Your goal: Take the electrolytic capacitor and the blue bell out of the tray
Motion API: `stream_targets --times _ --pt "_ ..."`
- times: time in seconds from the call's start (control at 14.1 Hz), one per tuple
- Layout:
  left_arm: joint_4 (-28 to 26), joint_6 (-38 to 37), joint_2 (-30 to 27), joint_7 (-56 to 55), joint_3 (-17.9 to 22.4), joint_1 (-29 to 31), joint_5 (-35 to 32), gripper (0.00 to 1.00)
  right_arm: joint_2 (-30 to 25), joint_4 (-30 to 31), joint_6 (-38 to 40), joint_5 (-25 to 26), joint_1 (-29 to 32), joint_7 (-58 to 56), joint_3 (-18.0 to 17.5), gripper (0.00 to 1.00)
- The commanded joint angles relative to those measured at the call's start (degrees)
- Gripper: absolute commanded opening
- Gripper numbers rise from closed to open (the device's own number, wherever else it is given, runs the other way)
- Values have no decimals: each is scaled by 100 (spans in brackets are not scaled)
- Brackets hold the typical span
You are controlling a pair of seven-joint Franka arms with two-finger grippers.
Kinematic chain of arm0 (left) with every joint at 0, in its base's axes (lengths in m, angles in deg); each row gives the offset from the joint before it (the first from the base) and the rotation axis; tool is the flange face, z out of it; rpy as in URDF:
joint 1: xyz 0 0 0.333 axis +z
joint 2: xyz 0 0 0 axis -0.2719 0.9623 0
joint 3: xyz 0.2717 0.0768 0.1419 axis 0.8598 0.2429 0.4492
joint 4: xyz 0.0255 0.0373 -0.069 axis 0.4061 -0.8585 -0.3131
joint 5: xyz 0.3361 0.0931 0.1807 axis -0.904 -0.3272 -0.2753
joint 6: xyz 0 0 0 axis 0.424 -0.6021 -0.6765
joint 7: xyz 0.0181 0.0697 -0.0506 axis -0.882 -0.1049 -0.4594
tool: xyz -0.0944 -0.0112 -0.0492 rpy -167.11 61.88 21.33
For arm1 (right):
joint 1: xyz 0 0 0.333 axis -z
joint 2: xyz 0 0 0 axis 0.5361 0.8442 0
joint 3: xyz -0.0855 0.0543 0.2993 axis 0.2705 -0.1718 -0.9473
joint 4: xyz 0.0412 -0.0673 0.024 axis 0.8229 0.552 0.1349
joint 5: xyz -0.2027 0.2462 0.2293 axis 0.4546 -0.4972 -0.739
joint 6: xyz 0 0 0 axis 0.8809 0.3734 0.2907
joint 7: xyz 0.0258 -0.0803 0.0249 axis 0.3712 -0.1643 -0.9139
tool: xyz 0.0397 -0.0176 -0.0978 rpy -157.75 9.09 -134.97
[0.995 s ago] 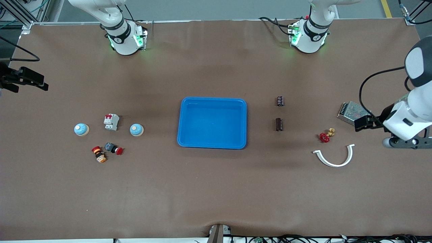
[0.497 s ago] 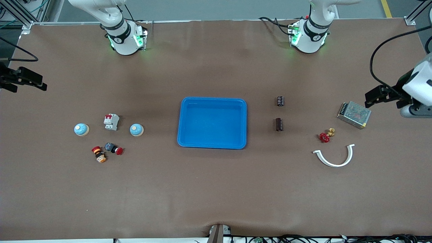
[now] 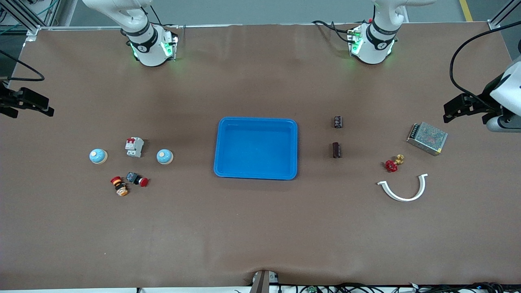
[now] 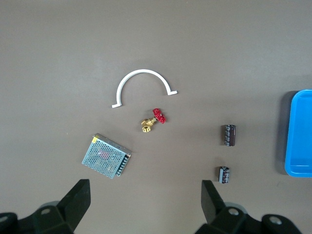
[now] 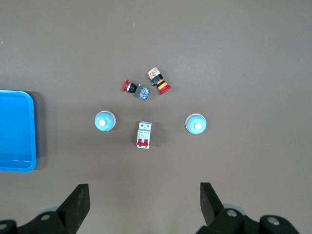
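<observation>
L arm moved up – pincer [image 3: 449, 110] open, R waiting.

A brown table [image 3: 260, 228] carries a blue tray [image 3: 255, 175] at its middle. Toward the left arm's end lie two dark capacitors [image 3: 336, 149], one nearer the robots' edge [image 3: 338, 121], then a red-handled brass valve [image 3: 392, 163], a white curved clamp [image 3: 403, 190] and a metal mesh power supply [image 3: 427, 138]. Toward the right arm's end sit two blue bells [image 3: 165, 156] [image 3: 98, 156] with a white circuit breaker [image 3: 134, 147] between them, and two red push buttons [image 3: 137, 179] [image 3: 119, 186] nearer the front edge.
</observation>
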Motion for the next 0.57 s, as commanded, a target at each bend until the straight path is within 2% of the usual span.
stream_targets --times 0.0,0.5 --pt "-84 36 -92 182 47 28 148 100 75 -115 -44 51 45 33 -22 100" --pt "-93 27 -92 182 47 125 148 100 180 -115 -290 42 89 33 -13 100"
